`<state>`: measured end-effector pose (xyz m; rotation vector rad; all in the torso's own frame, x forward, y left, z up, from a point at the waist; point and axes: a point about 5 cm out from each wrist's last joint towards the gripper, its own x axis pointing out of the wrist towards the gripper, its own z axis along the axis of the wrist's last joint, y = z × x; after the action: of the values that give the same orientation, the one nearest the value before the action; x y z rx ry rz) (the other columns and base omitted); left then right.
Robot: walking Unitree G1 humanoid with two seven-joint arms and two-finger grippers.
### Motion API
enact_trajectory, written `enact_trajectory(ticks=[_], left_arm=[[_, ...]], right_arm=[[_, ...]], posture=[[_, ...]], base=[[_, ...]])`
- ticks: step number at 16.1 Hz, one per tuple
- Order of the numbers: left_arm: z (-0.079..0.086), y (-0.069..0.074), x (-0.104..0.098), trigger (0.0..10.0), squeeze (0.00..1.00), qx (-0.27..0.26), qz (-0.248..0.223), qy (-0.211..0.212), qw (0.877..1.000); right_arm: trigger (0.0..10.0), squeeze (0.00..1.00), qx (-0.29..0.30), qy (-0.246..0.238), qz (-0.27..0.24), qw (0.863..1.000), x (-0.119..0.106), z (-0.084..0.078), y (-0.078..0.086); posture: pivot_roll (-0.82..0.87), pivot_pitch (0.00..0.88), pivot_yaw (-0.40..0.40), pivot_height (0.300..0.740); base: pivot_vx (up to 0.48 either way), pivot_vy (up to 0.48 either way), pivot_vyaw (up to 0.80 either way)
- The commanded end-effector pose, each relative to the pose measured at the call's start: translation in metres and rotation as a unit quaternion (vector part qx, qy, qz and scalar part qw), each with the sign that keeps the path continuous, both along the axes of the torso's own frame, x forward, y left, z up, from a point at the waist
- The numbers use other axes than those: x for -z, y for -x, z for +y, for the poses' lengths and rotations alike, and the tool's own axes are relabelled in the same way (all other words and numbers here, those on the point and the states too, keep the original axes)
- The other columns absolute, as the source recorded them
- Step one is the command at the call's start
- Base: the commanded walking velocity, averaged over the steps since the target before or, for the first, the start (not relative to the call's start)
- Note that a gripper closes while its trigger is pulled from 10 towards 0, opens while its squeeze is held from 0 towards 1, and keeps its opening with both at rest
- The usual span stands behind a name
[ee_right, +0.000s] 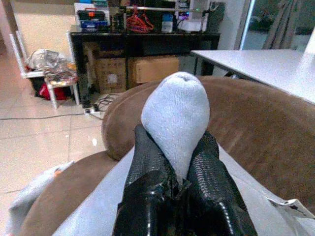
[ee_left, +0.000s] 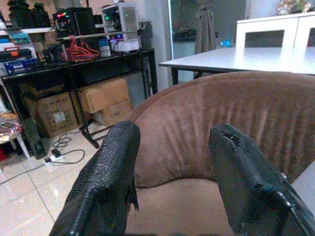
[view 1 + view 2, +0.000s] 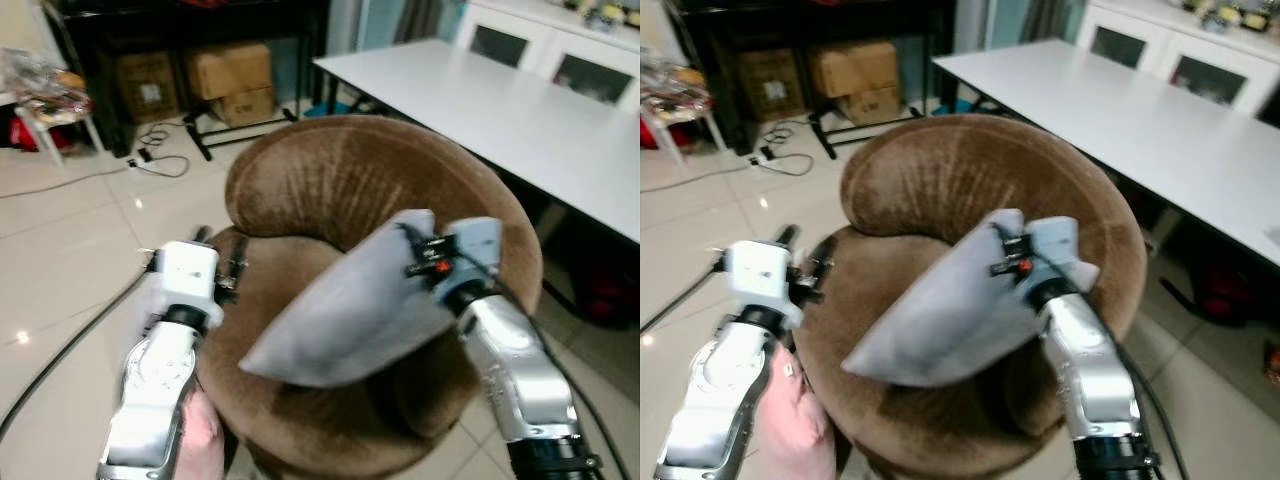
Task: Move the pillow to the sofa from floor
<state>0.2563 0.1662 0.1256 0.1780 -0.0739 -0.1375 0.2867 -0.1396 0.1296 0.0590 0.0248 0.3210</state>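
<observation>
A pale grey-blue pillow hangs tilted over the seat of a round brown velvet sofa chair. My right gripper is shut on the pillow's upper corner, which bulges out between the black fingers. In the head views the right gripper holds that corner in front of the chair's backrest, and the pillow's lower end dips toward the front of the seat. Over the chair's left rim my left gripper is open, with nothing between its fingers.
A long white table runs close behind the chair on the right, with a white cabinet beyond it. Cardboard boxes under a black desk and loose cables lie back left. Something pink is by my left arm.
</observation>
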Motion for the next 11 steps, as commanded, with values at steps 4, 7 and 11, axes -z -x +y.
enact_trajectory(ticks=[4, 7, 11], left_arm=[[0.006, 0.009, 0.004, 10.0, 0.00, 0.024, 0.017, -0.017, 0.999], [0.009, 0.022, 0.012, 10.0, 0.00, 0.059, 0.047, -0.032, 0.997], [0.011, 0.029, 0.012, 10.0, 0.00, 0.065, 0.056, -0.042, 0.995]], right_arm=[[10.0, 0.00, -0.077, 0.004, -0.058, 0.995, -0.027, 0.027, -0.012], [10.0, 0.00, -0.155, 0.005, -0.091, 0.984, -0.048, 0.061, -0.030], [10.0, 0.00, -0.200, -0.030, -0.122, 0.972, -0.068, 0.104, -0.053]], posture=[[0.03, 0.000, -0.075, 0.740], [0.02, 0.000, -0.078, 0.740], [0.05, 0.000, -0.095, 0.740]], base=[[0.000, 0.000, 0.00], [0.000, 0.000, 0.00], [0.000, 0.000, 0.00]])
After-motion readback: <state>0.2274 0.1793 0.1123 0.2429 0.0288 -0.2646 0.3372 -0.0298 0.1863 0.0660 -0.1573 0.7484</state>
